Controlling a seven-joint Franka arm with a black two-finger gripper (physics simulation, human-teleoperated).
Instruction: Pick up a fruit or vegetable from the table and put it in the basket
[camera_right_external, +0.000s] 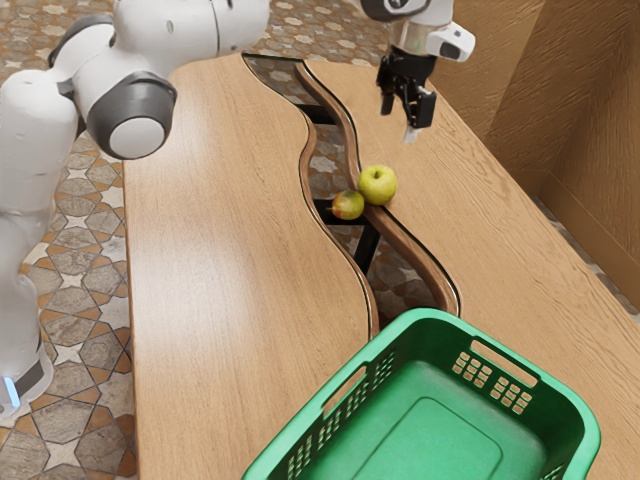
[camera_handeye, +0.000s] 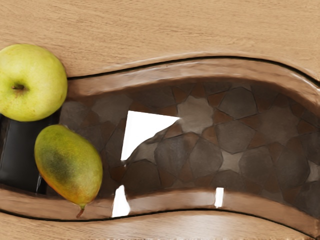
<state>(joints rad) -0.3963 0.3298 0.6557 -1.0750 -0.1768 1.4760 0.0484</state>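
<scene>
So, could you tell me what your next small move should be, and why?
I would probably shift my gripper toward the basket until it is over the apple, before lowering. It hangs open and empty, farther from the basket than the apple is, and the apple lies at the wrist view's edge.

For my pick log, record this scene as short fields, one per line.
Fruit: yellow-green apple; green mango with an orange-red flush
Fruit position: side by side at the wavy channel in the table
Basket: green, slotted sides, on the table
Gripper: open, raised above the table
Held: nothing
Fruit in basket: neither of these two
</scene>
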